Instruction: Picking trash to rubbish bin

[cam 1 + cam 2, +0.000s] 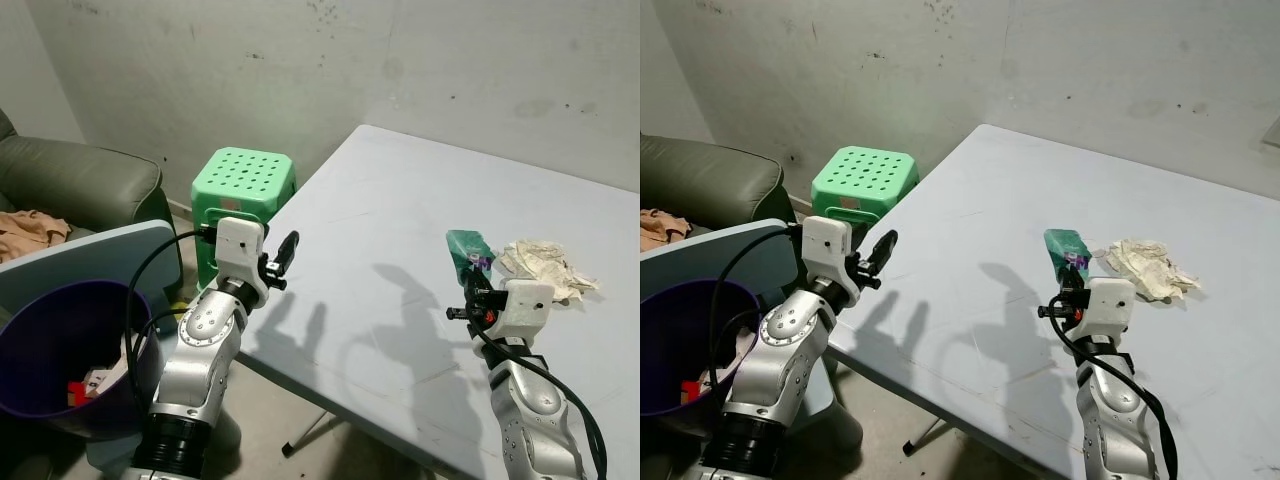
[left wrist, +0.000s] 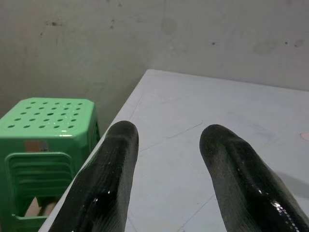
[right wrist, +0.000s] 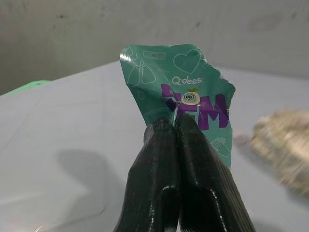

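Right end effector (image 3: pixel 176 126): fingers pressed together, pinching the lower edge of a green wrapper (image 3: pixel 188 96) with purple print; item held upright above the worktop (image 1: pixel 400 200), clear of its surface as far as the head views show. Wrapper: thin printed film with a torn upper edge, judged very light, limp and somewhat slick; likely to flutter or slide out if the pinch is shallow, so the sound hold is well in from the edge, not at a torn corner. Left end effector (image 2: pixel 169 140): fingers spread with a clear gap, holding and touching nothing, raised beside the near left edge of the worktop. Second item of trash: crumpled paper (image 1: pixel 545 265), off-white, lying on the worktop just to the right of the held wrapper; judged light, soft and easily crushed, best gripped across its bulk. Rubbish bin (image 1: pixel 40 340): purple, open, standing on the floor at the robot's left, well apart from the wrapper, with some scraps inside. Further items: green plastic stool (image 1: pixel 245 180) beside the worktop's left edge; grey-green sofa (image 1: pixel 80 180) against the wall, with a tan cloth (image 1: pixel 30 232) on its seat.
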Available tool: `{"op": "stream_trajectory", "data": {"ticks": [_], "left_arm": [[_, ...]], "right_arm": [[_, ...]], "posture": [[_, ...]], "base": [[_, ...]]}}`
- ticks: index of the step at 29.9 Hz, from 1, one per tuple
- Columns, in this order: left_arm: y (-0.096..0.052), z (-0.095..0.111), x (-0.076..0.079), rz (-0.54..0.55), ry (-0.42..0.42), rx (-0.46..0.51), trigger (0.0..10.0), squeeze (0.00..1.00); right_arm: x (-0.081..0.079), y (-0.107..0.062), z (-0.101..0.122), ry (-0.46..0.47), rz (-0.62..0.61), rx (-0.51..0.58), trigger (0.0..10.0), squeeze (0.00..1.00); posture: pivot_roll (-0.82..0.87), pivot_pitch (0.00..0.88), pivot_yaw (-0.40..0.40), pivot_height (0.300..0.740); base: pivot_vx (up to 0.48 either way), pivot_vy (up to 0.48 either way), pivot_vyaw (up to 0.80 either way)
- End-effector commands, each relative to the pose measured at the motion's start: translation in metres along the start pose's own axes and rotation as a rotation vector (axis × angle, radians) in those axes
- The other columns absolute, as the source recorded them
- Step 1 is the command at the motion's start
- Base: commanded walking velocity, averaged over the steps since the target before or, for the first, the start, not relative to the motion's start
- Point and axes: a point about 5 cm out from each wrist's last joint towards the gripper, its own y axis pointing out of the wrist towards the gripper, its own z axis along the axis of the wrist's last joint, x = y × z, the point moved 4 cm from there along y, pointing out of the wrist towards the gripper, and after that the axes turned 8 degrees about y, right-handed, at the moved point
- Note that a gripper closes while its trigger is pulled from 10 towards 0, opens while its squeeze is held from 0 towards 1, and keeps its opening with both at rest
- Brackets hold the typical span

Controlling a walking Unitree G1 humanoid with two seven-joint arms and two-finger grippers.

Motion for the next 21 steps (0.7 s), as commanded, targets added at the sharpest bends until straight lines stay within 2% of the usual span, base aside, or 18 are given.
{"op": "stream_trajectory", "data": {"ticks": [1, 4, 6, 10, 18, 21], "left_arm": [[0.004, 0.005, -0.004, 0.008, -0.014, 0.020, 10.0, 0.00], [0.004, 0.006, -0.009, 0.019, -0.030, 0.028, 10.0, 0.00], [0.004, 0.007, -0.019, 0.046, -0.027, 0.045, 10.0, 0.00], [-0.004, 0.014, -0.031, 0.096, -0.033, 0.101, 10.0, 0.00], [-0.020, 0.018, -0.029, 0.102, -0.069, 0.151, 10.0, 0.00], [-0.024, 0.013, -0.027, 0.086, -0.066, 0.145, 10.0, 0.00]], "right_arm": [[0.004, 0.005, 0.012, -0.024, -0.021, 0.032, 10.0, 0.00], [0.005, 0.006, 0.015, -0.034, -0.029, 0.041, 10.0, 0.00], [0.005, 0.006, 0.020, -0.061, -0.037, 0.061, 10.0, 0.00], [0.001, -0.002, 0.029, -0.045, -0.049, 0.110, 10.0, 0.00], [-0.009, -0.015, 0.032, -0.051, -0.032, 0.121, 10.0, 0.00], [-0.005, -0.017, 0.027, -0.057, -0.062, 0.111, 10.0, 0.00]], "posture": [[-0.09, 0.000, -0.022, 0.740], [-0.09, 0.000, -0.022, 0.740], [-0.09, 0.000, -0.022, 0.740], [-0.08, 0.000, -0.018, 0.740], [-0.08, 0.000, -0.013, 0.740], [-0.08, 0.000, -0.010, 0.740]], "base": [[0.000, 0.000, 0.00], [0.000, 0.000, 0.00], [0.000, 0.000, 0.00], [0.000, 0.000, 0.00], [0.000, 0.000, 0.00], [0.000, 0.000, 0.00]]}}
